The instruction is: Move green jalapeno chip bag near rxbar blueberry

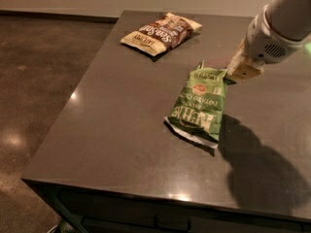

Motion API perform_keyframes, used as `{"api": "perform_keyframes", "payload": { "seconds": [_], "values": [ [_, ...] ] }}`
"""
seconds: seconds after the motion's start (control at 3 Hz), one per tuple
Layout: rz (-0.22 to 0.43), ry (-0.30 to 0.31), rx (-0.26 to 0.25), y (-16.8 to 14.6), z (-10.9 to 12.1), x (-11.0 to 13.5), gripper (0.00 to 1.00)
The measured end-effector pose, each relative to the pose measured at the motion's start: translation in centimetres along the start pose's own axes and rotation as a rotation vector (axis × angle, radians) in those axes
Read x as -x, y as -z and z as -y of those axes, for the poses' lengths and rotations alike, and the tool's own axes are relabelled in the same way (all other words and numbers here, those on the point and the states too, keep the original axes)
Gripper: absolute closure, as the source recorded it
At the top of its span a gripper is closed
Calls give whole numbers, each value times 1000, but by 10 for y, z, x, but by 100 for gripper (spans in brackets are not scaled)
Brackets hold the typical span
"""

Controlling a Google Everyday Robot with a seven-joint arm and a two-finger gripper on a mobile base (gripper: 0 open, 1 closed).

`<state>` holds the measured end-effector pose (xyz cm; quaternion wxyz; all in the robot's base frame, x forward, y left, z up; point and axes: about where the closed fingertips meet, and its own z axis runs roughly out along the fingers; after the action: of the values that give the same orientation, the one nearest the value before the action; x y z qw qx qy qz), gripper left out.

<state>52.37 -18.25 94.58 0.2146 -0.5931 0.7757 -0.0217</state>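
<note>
My pincer (241, 71) hangs low over the far right part of the tabletop (121, 130), pinching the upper corner of the green jalapeno chip bag (199, 103). From my pincer the bag trails down and to the left toward the near edge, its length hanging above the tabletop. A cream-and-brown chip bag (160, 33) lies well apart from my pincer, farther back and to the left.

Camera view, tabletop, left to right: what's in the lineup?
cream-and-brown chip bag toward the far edge of the table → green jalapeno chip bag mid-table → gripper, at the green bag's upper right corner.
</note>
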Motion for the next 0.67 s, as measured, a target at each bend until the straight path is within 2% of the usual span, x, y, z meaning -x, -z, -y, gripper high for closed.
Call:
{"api": "perform_keyframes", "payload": {
  "seconds": [0.67],
  "values": [
    [-54, -90, -55, 22, 24, -56, 100]
  ]
}}
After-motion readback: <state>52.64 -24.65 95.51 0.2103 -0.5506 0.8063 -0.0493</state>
